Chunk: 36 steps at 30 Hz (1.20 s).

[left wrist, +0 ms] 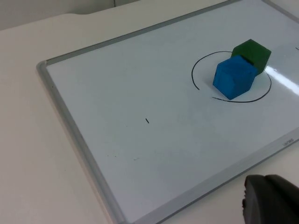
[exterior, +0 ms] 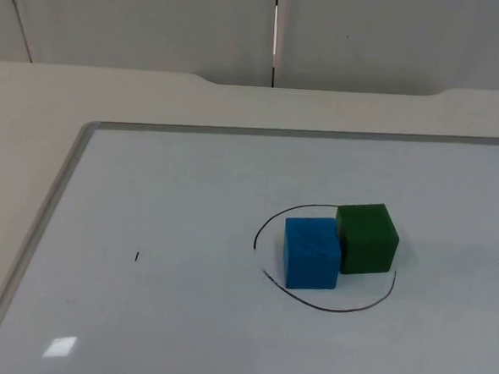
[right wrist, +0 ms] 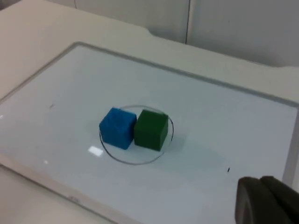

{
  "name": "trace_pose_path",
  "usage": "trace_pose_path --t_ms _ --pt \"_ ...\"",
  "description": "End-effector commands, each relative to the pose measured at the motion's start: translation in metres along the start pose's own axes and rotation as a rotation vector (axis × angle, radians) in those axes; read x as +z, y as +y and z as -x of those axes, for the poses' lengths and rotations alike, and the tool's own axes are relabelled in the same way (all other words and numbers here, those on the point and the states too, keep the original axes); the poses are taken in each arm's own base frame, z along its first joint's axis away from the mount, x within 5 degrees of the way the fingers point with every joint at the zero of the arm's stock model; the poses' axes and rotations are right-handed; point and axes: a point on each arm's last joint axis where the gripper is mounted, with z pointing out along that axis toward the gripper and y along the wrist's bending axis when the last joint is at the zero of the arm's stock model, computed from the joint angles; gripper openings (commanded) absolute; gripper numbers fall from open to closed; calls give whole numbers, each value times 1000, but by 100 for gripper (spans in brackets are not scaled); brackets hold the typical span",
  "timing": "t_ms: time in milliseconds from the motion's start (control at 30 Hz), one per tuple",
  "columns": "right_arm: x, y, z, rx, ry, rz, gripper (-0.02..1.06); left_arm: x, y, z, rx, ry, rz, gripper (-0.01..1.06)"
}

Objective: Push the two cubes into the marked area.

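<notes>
Blue cube: a blue foam-like cube (exterior: 312, 252) stands on the whiteboard, inside the drawn ring, touching the green cube at its side.
Green cube: a dark green cube (exterior: 366, 238) stands just beside the blue one, on the ring's far-right part; in the top view its outer edge lies at or slightly over the line.
Marked area: a thin black hand-drawn ring (exterior: 275, 216), not fully closed, encircles both cubes.
Whiteboard: a white board with a grey metal frame (exterior: 64, 176) lies flat on the cream counter (exterior: 34, 106).
Left pincer: a black fingertip (left wrist: 268, 200) sits beyond the board's near frame edge, well apart from the cubes; it is shut.
Right pincer: a black fingertip (right wrist: 266, 200) hangs over the board, well apart from the green cube; it is shut.
Small marks: a short black tick (exterior: 137, 256) lies on the board, left of the ring.
</notes>
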Motion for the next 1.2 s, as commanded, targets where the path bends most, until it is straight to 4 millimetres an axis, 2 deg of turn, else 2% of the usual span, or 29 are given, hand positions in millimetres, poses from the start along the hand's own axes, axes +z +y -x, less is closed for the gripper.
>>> trace_pose_path --t_ms 0,100,167,500,667,1167 --pt "-1 1 -11 -6 6 7 0 1 -1 0 -11 -11 -8 0" --pt "-16 2 -17 -5 -82 7 0 1 -1 0 -12 -13 -8 0" --pt "-18 2 -18 -6 -96 6 0 1 -1 0 -12 -13 -8 0" --pt "-18 4 -23 1 -38 26 0 1 -1 0 -12 -13 -8 0" --pt "-11 1 -35 21 54 -8 0 1 -1 0 -12 -13 -8 0" --pt "-12 -1 -34 41 48 -26 0 1 -1 0 -12 -13 -8 0"
